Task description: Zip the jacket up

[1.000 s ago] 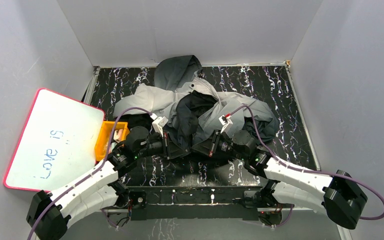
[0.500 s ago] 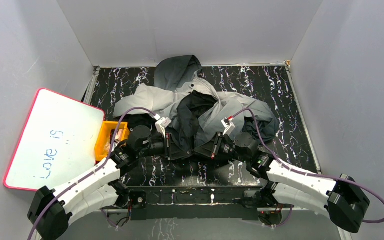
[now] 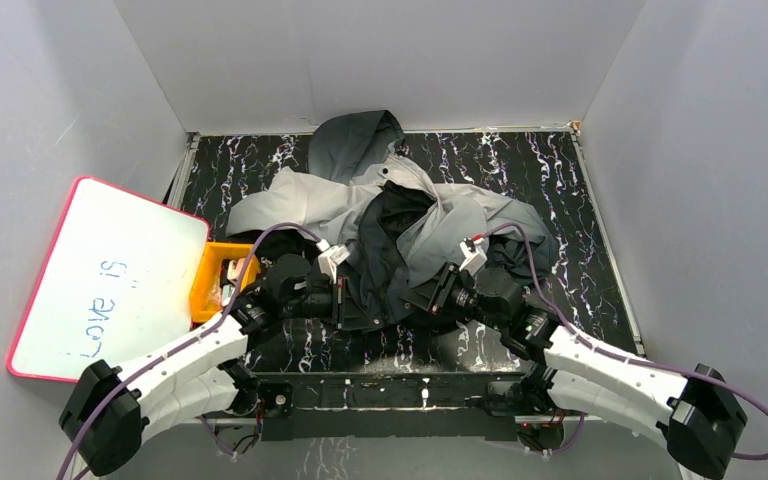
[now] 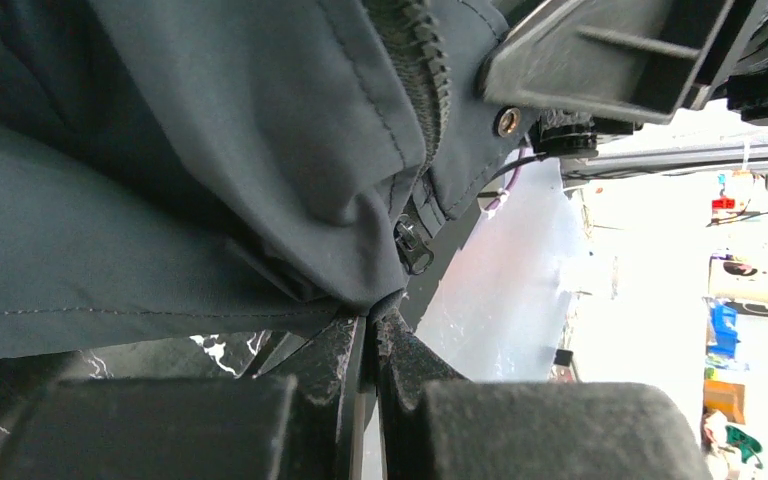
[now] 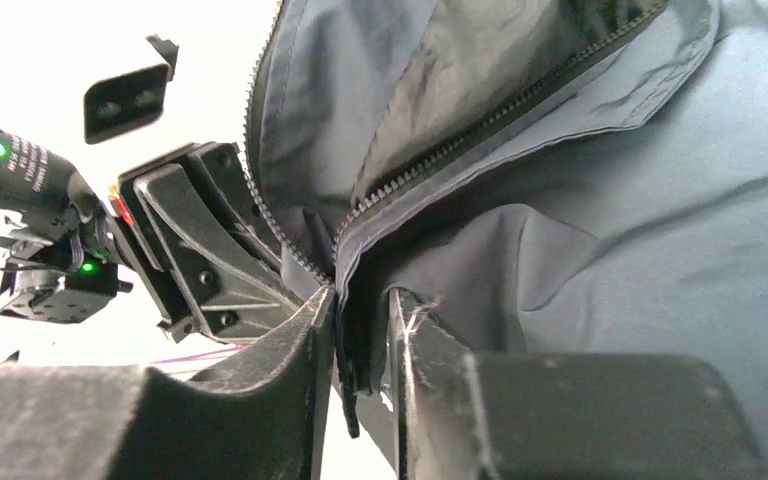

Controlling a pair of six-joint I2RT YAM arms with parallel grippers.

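Lying near-to-far, jacket [image 3: 305,205], hood [image 3: 355,135] at far end

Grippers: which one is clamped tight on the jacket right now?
The left gripper: its jaws are pressed together on a fold of the jacket. The right gripper has its jaws apart, the zipper edge running loosely between them.

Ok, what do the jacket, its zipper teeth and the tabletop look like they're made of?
The jacket looks like thin woven synthetic, nylon or polyester perhaps: matte, smooth, softly creased, with stitched seams. Its zipper teeth seem dark plastic, dull with no metallic glint. The tabletop is black with white marble-like veins, possibly laminate or printed film; unclear which.
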